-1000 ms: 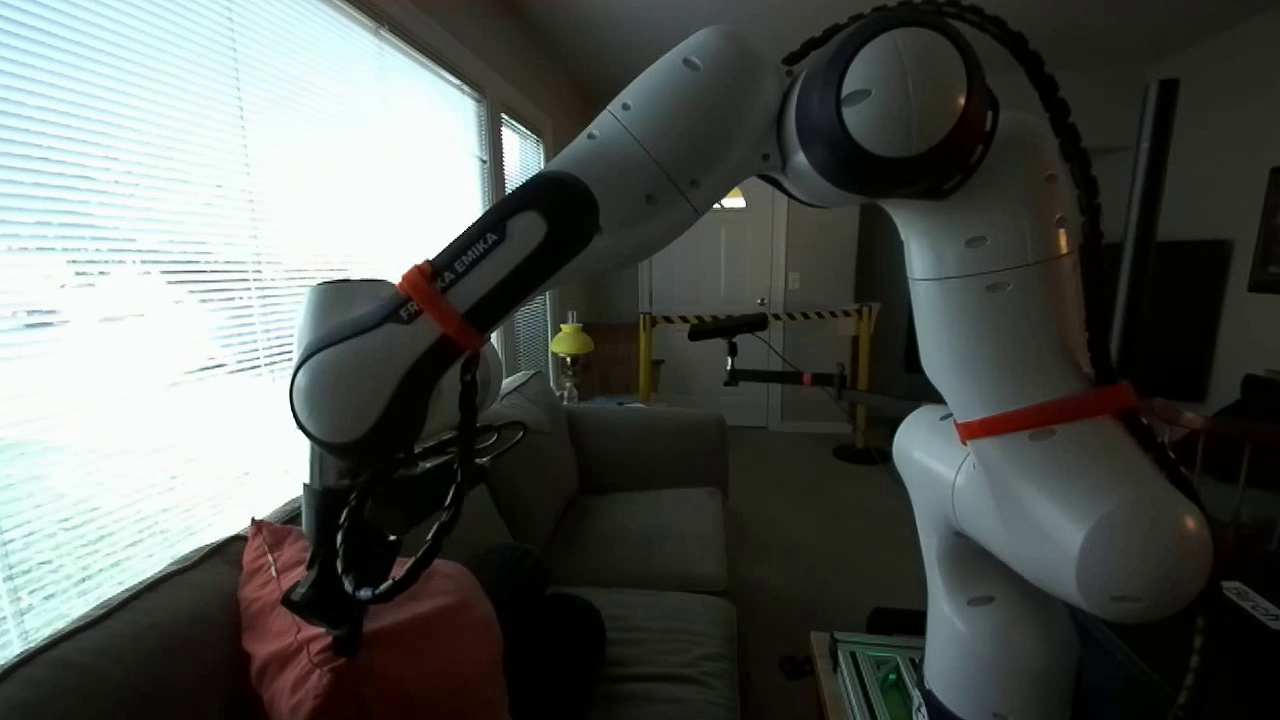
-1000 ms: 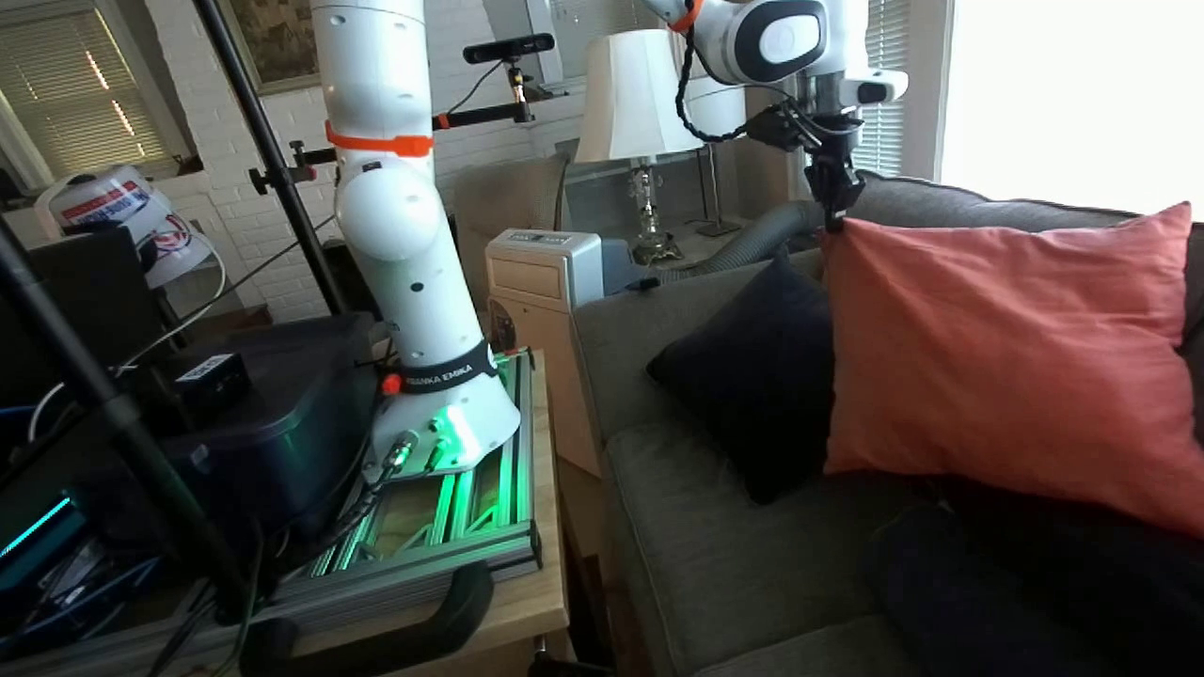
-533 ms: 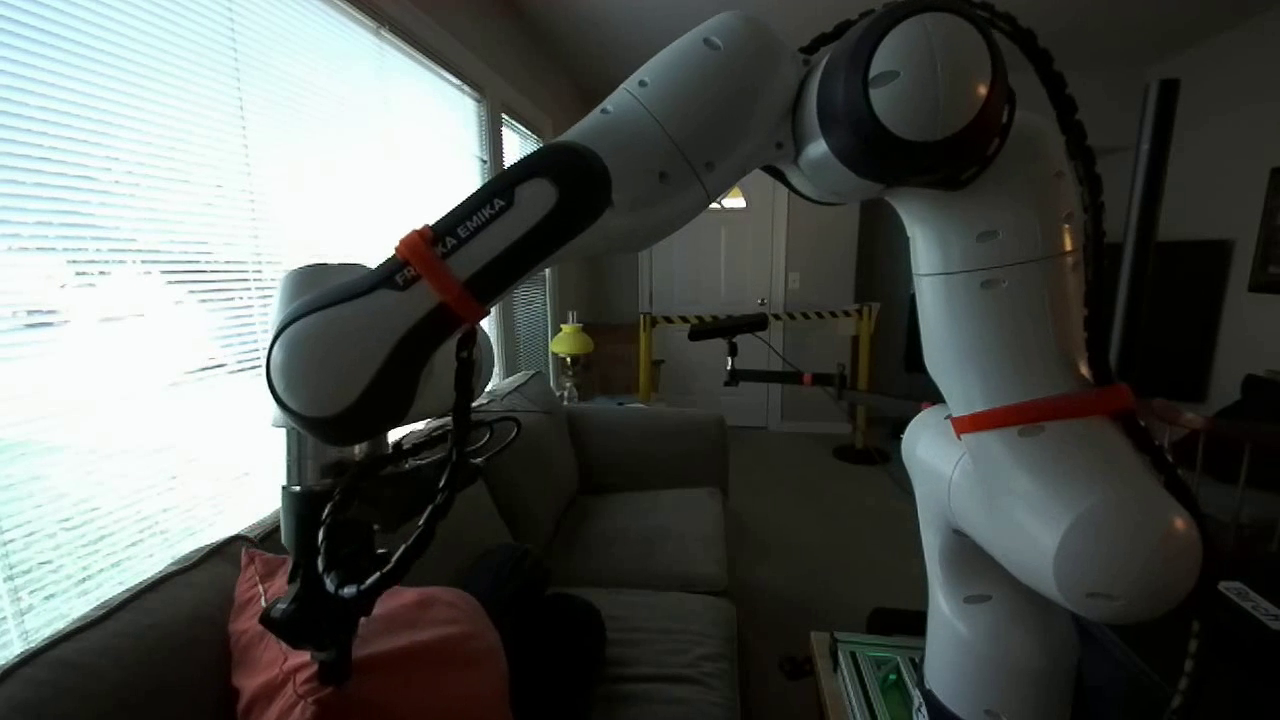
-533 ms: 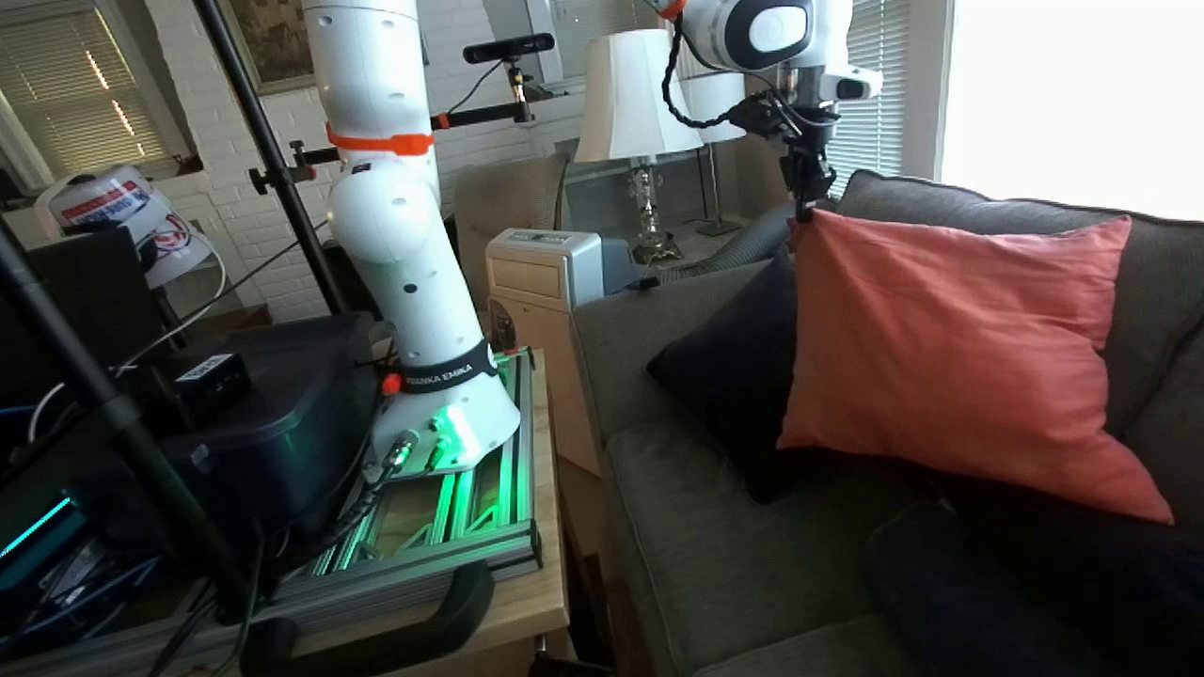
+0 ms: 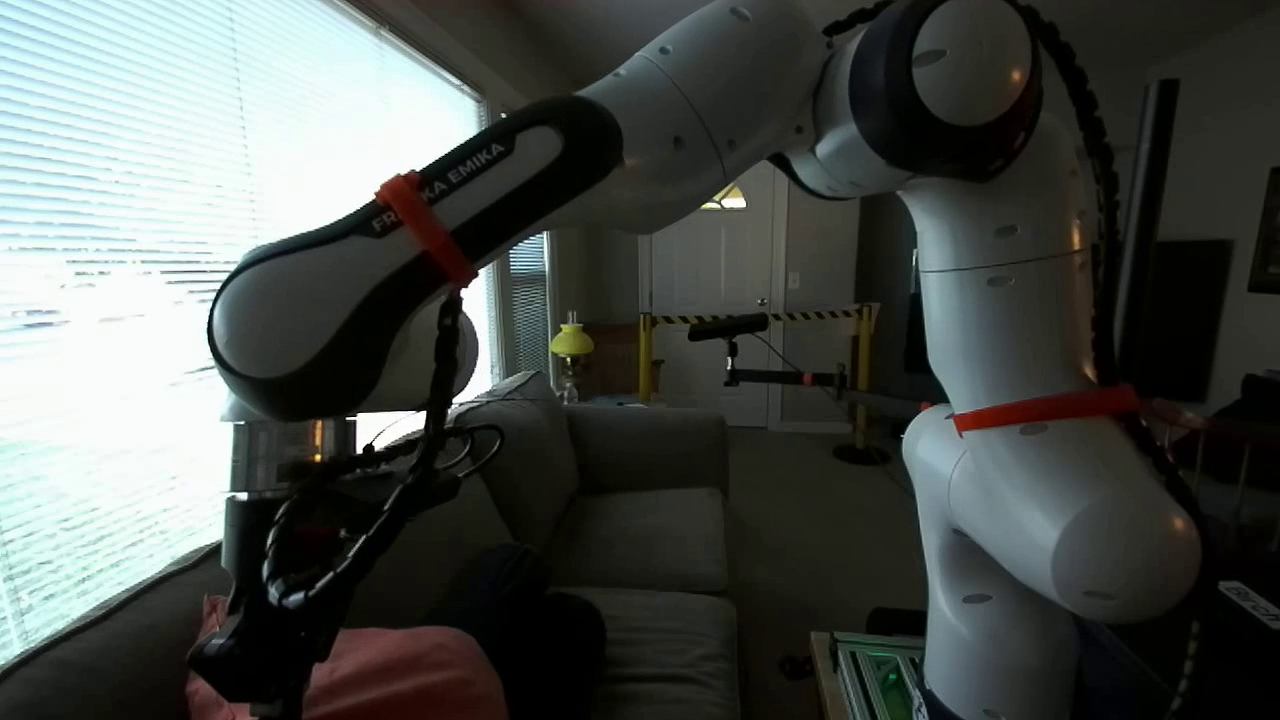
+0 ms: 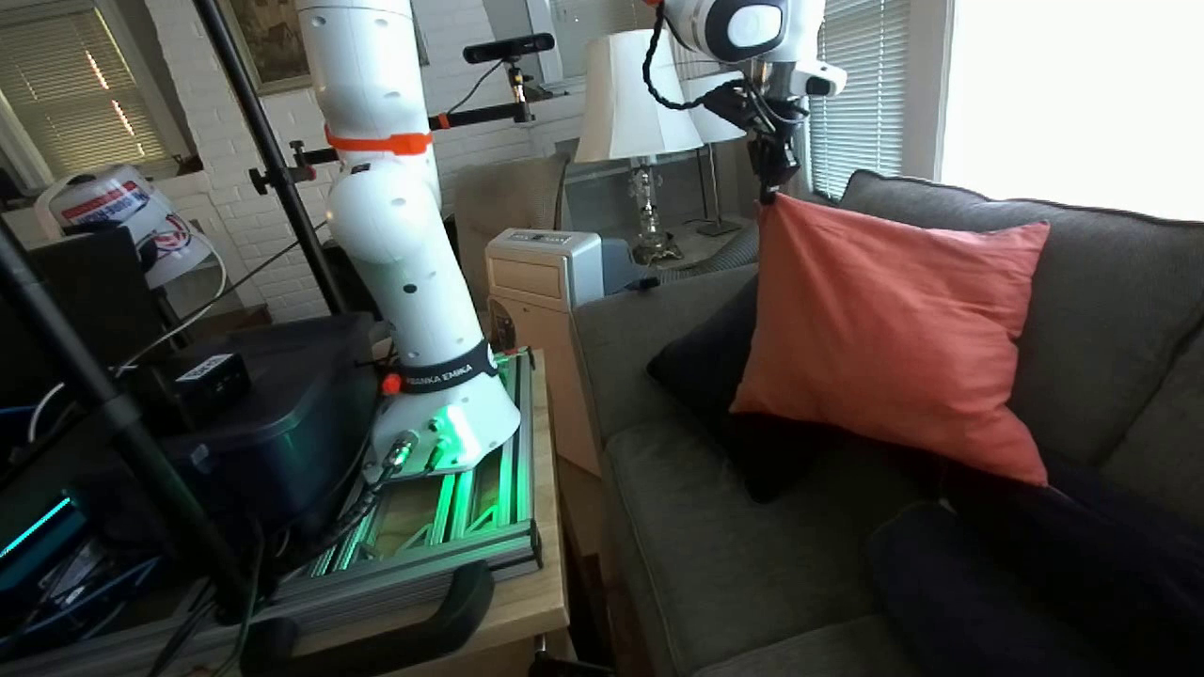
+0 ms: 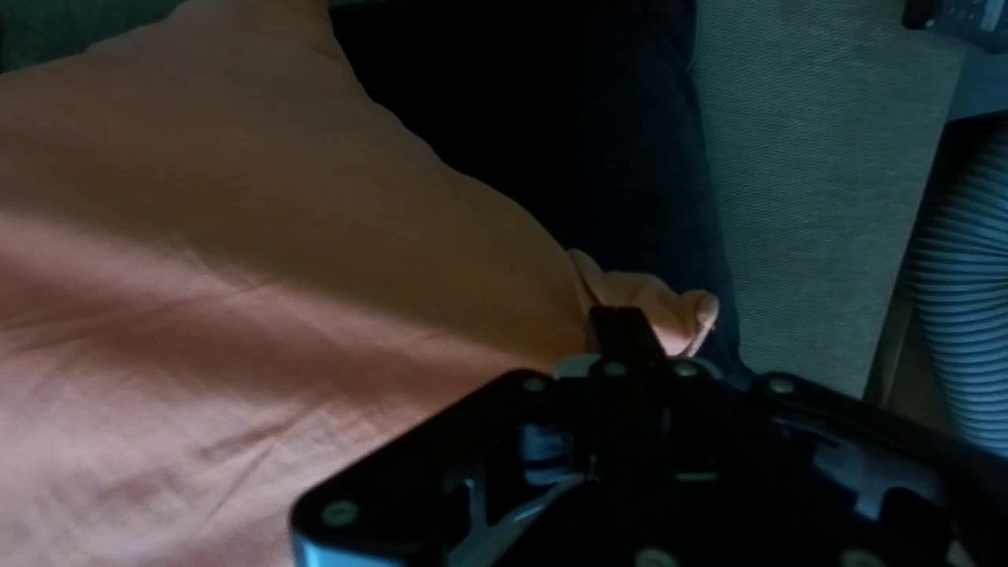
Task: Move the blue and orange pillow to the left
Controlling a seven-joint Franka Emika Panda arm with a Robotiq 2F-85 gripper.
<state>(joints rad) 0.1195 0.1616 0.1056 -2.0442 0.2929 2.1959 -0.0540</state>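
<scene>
The blue and orange pillow shows its coral-orange face (image 6: 884, 329) in an exterior view, leaning against the grey sofa back; it also shows in an exterior view (image 5: 400, 675) and in the wrist view (image 7: 236, 260). No blue side of it is visible. My gripper (image 6: 769, 195) is shut on the pillow's upper corner; in the wrist view the fingertips (image 7: 618, 315) pinch the fabric and a fold sticks out past them. In an exterior view the gripper (image 5: 275, 700) stands in front of the pillow near the bottom edge. The pillow is tilted, its held corner pulled up.
A dark navy cushion (image 6: 701, 362) lies behind the pillow by the sofa arm (image 6: 658, 291). More dark fabric (image 6: 1016, 583) lies on the seat. A ribbed hose (image 7: 965, 291) and a portable unit (image 6: 541, 273) stand beyond the arm. A window (image 5: 200, 330) is behind the sofa.
The gripper and the held pillow have moved left, toward the sofa arm, in an exterior view. The pillow now covers more of the dark cushion. The grip on the corner is unchanged.
</scene>
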